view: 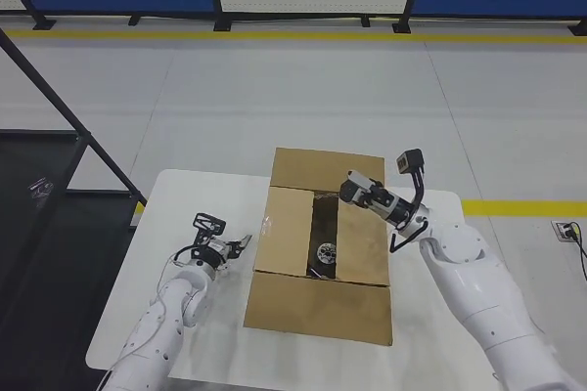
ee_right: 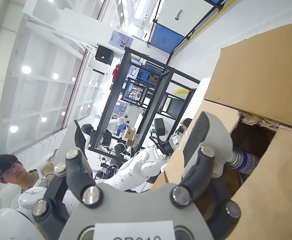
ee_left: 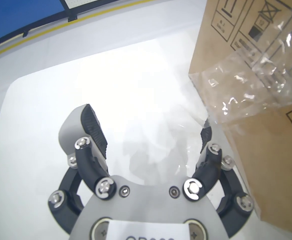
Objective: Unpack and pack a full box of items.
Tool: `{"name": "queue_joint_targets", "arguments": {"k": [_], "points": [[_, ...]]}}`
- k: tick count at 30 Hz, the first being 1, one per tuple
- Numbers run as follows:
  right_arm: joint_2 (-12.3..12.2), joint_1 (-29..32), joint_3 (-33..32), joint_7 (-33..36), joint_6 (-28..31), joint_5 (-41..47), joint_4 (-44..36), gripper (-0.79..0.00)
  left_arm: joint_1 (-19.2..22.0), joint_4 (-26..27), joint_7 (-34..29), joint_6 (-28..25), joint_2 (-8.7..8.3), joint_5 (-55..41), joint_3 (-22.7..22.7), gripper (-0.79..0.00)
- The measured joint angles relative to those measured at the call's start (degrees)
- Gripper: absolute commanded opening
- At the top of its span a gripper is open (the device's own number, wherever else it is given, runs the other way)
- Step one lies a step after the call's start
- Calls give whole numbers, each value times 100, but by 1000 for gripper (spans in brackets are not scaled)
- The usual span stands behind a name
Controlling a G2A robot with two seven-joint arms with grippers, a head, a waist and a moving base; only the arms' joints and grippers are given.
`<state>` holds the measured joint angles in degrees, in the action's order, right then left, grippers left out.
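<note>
- One cardboard box (view: pixel 318 308) sits in the middle of the white table (view: pixel 186 210), and all four flaps are loose.
- The two side flaps lean in over the top, so the only way in is one narrow dark gap (view: pixel 325 227) between them.
- The best open room is the bare strip of table on the left of the box. The strip on the right is slimmer, and the right arm hangs over it.
- The box's near flap stops short of the table's front edge, and the far flap is folded outward over the back edge.
- The left gripper (view: pixel 225 244) is low over that left strip, just beside the box wall, with its jaws apart and clear plastic film between them.
- One crumpled sheet of clear plastic (ee_left: pixel 248 88) hangs against that wall. One fingertip (ee_left: pixel 205 136) is right by it, but I can't tell if it touches.
- The right gripper (view: pixel 355 188) hovers over the far end of the gap with its jaws wide apart and empty.
- Down in the box there's one spray can (ee_right: pixel 245 161) standing upright.
- From above, one round thing (view: pixel 325 253) shows in the gap. I couldn't say what it is.
</note>
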<state>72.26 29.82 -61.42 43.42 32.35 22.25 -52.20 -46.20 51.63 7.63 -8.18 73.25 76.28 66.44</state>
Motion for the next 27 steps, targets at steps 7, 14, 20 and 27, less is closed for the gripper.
{"name": "queue_joint_targets", "arguments": {"k": [7,14,20,27], "points": [[32,-46,10,54,20,0,54,0,-226,346,-62,260,-53,-81,277,0],[47,-28,-19,74,66,-8,75,0,-135,350,-407,234,-7,-67,174,0],[42,62,-78,15,78,-52,-4,0,87,74,-621,83,92,73,-144,0],[29,166,-150,-50,29,-127,-137,0,235,-249,-540,144,216,69,-399,0]]}}
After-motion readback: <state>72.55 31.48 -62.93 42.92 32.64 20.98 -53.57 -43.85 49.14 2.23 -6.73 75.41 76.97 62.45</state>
